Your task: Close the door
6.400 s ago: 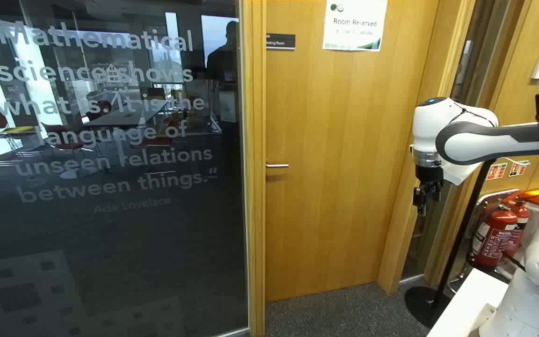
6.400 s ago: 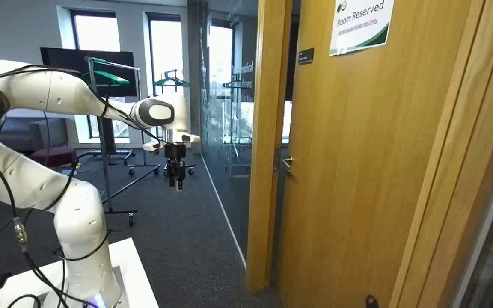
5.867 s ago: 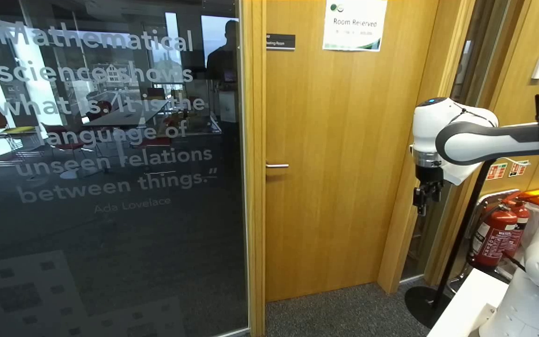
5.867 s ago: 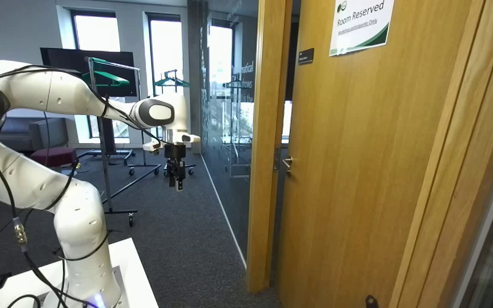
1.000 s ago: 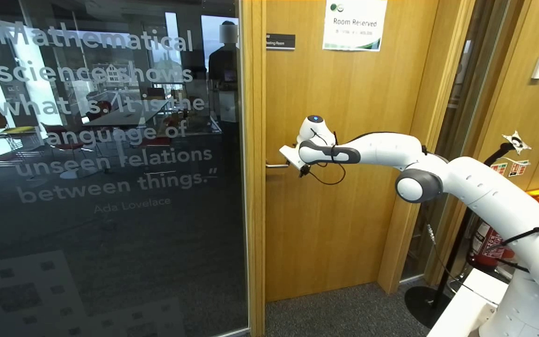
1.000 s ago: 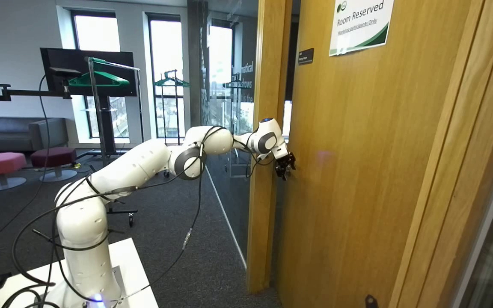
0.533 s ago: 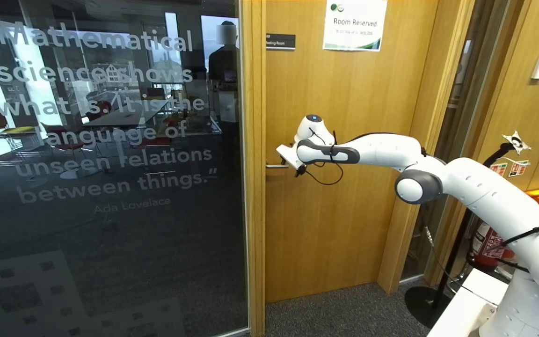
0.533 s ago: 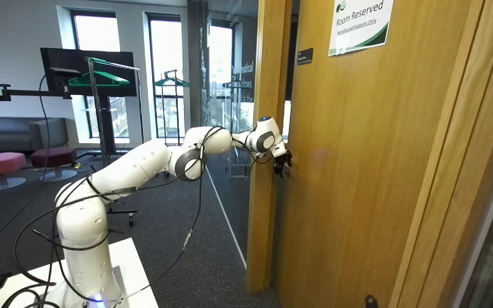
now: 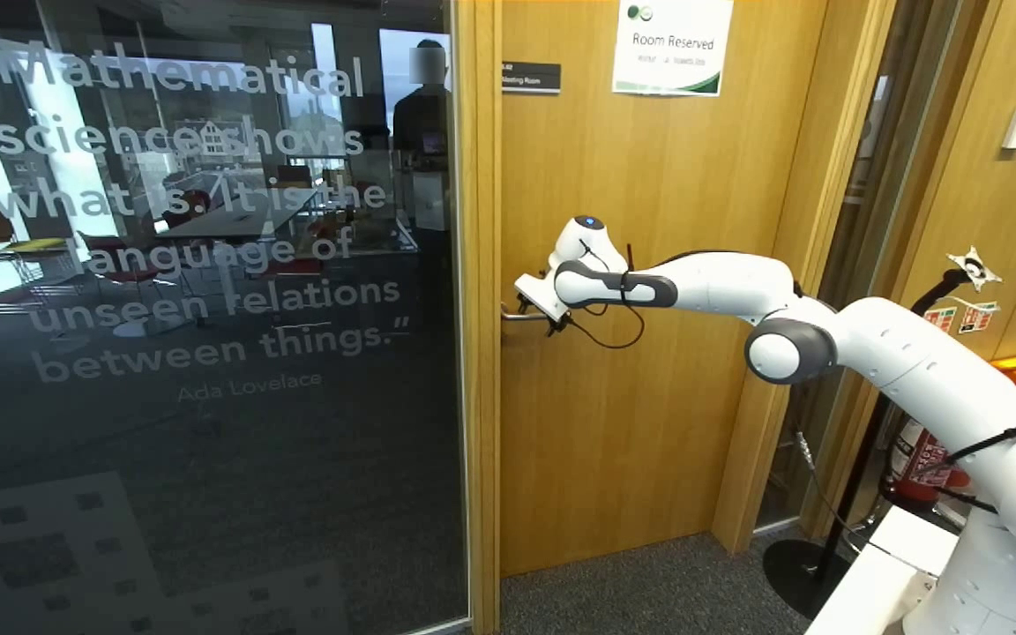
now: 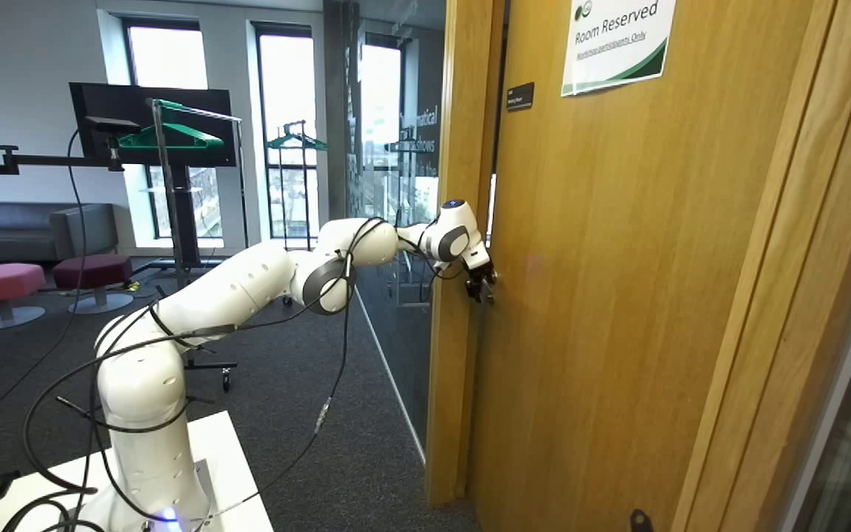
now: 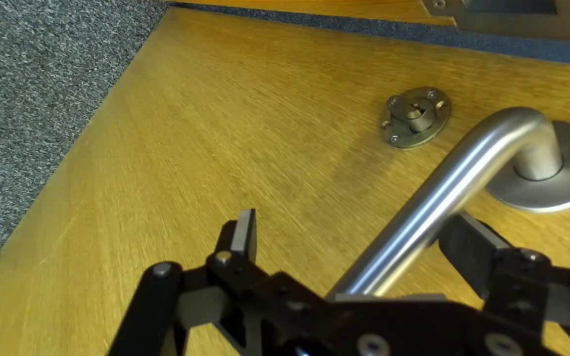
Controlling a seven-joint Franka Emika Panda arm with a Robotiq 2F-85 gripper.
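The light-oak door (image 9: pixel 649 423) stands slightly ajar. In an exterior view a narrow dark gap shows between the door (image 10: pixel 617 295) and its frame. In the wrist view the door (image 11: pixel 166 148) fills most of the picture, with a dark strip along its edge. Its silver lever handle (image 11: pixel 428 212) runs slantwise between the fingers of my gripper (image 11: pixel 349 222). The gripper is open; the right fingertip is partly behind the handle, the left finger is apart from it. In an exterior view my gripper (image 10: pixel 482 284) is close against the door; elsewhere the white wrist part mostly hides it.
The wooden door frame (image 10: pixel 455 332) stands beside the handle edge; its strike plate (image 11: pixel 512 24) shows in the wrist view. A lock cylinder (image 11: pixel 416 116) sits near the handle. A dark glass panel (image 9: pixel 208 459) adjoins the frame. A black stand (image 9: pixel 803 573) and white table (image 9: pixel 887 564) are near the arm.
Over six seconds the arm has reached from beside the door to the handle. In the last half second the door has swung slightly toward its frame, narrowing the gap, and the gripper has moved along.
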